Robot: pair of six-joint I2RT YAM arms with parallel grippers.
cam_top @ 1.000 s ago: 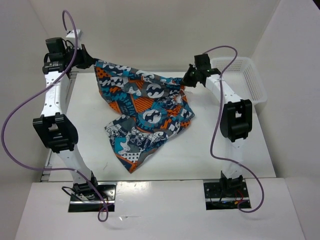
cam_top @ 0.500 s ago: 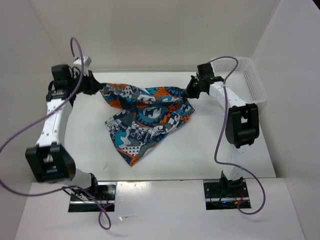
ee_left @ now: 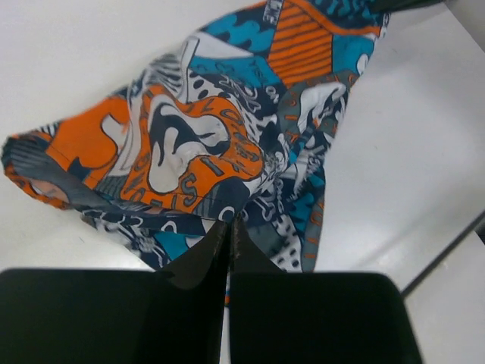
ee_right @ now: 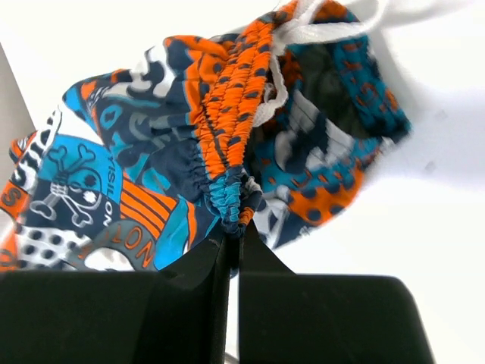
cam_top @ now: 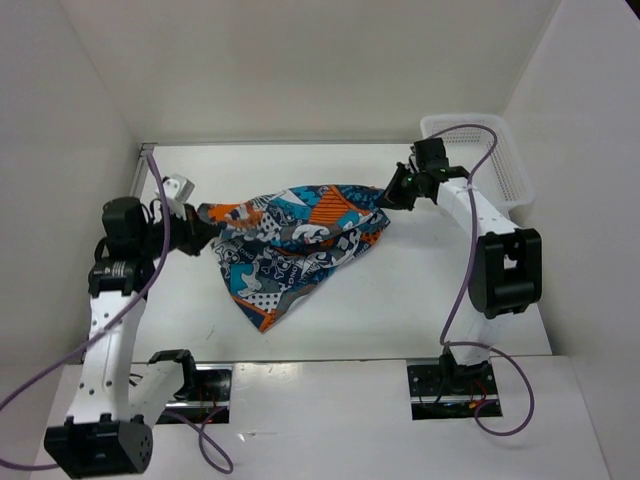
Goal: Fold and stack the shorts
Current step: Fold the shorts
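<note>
The patchwork shorts (cam_top: 290, 240) hang bunched over the white table, stretched between both grippers. My left gripper (cam_top: 198, 238) is shut on the shorts' left edge; in the left wrist view its jaws (ee_left: 227, 227) pinch the dark fabric (ee_left: 189, 144). My right gripper (cam_top: 390, 193) is shut on the elastic waistband at the right end; the right wrist view shows the jaws (ee_right: 233, 226) clamped on the orange and blue gathered band (ee_right: 235, 98), with a white drawstring (ee_right: 318, 30) beside it. A leg of the shorts trails toward the front of the table (cam_top: 262, 318).
A white mesh basket (cam_top: 490, 150) stands at the back right corner. White walls enclose the table on the left, back and right. The table's near edge (cam_top: 330, 355) runs in front of the arm bases.
Both grippers have lowered and drawn toward the front with the shorts. The left arm moved most, from the back left corner down to mid-left. The shorts' upper edge is still held up off the table.
</note>
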